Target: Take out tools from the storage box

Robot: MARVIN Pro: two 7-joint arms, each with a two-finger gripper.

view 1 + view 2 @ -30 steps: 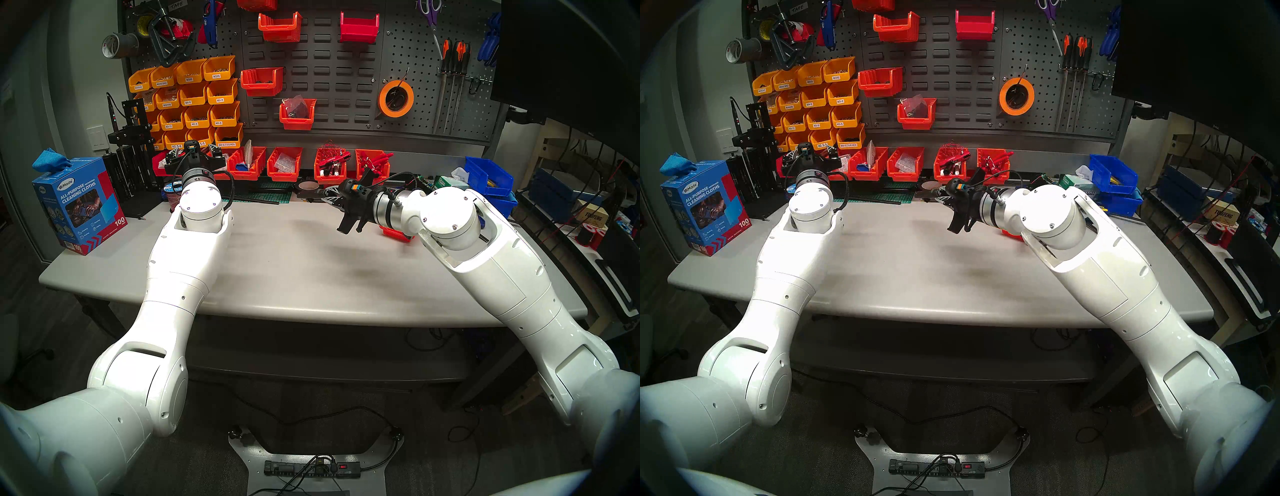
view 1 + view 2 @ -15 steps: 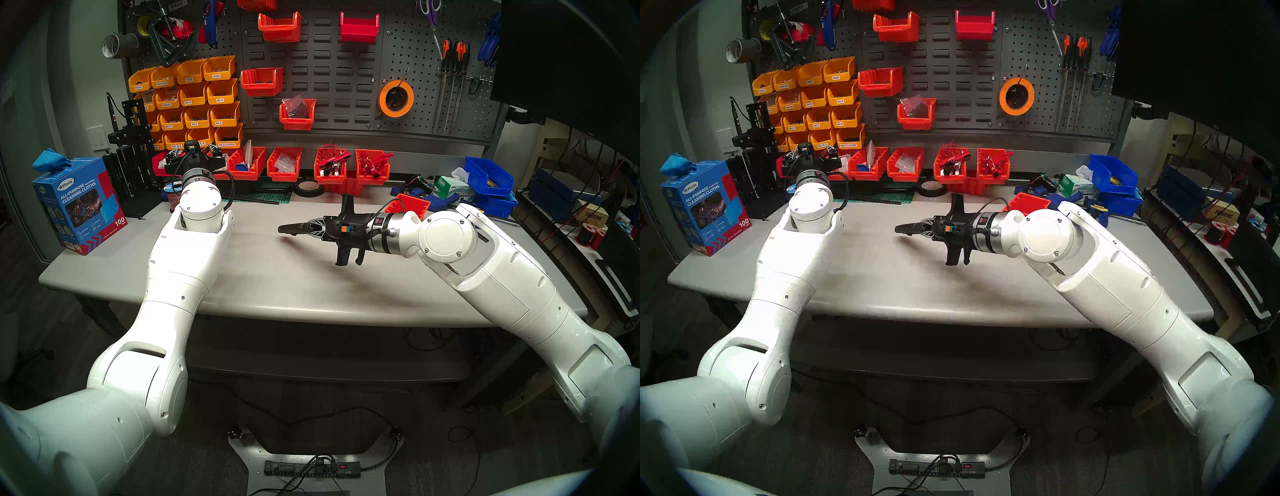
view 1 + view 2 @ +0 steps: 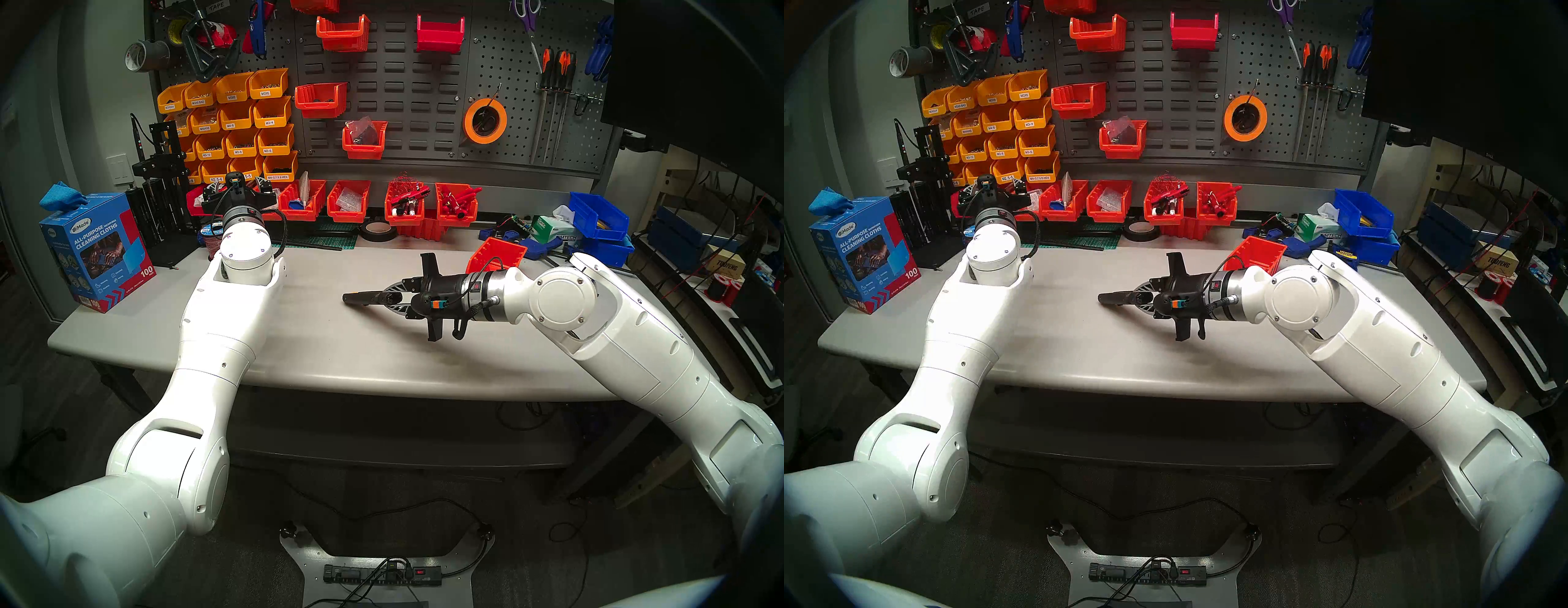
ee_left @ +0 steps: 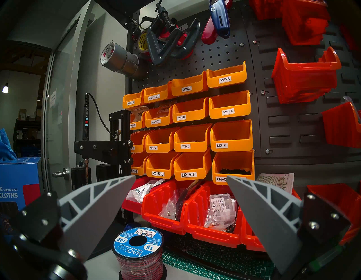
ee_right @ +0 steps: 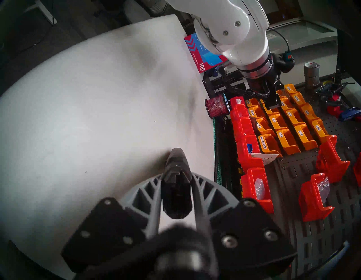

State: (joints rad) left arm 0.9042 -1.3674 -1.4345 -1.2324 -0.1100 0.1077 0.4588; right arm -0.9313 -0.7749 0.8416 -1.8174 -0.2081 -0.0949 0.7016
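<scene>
1. The grey worktable (image 3: 339, 339) has a wide bare middle, and the small orange-red storage bin (image 3: 498, 253) stands on it, right of centre, partly behind the right wrist. From the head views I cannot see inside the bin, so whether the pliers are there cannot be told.

2. The right arm (image 3: 628, 339) reaches from the right edge toward the table centre, forearm low, with the wrist pointing to the view's left and a little downward.

3. The left arm (image 3: 229, 305) is raised at the left side; its hand points toward the pegboard bins at the back, far from the bin of the task.

4. The right gripper (image 5: 176, 187) is clamped on the black elongated hand tool (image 3: 365, 298). In the wrist view the two grey fingers press its sides, and the tool's far end sticks out past the fingertips, low over the tabletop. Whether it touches the surface I cannot tell.

5. The left gripper (image 4: 180, 197) is spread wide and holds nothing.

6. My judgement: one tool is already out of the bin and close to being put down. Releasing it is left, and then any tool that remains inside.
</scene>
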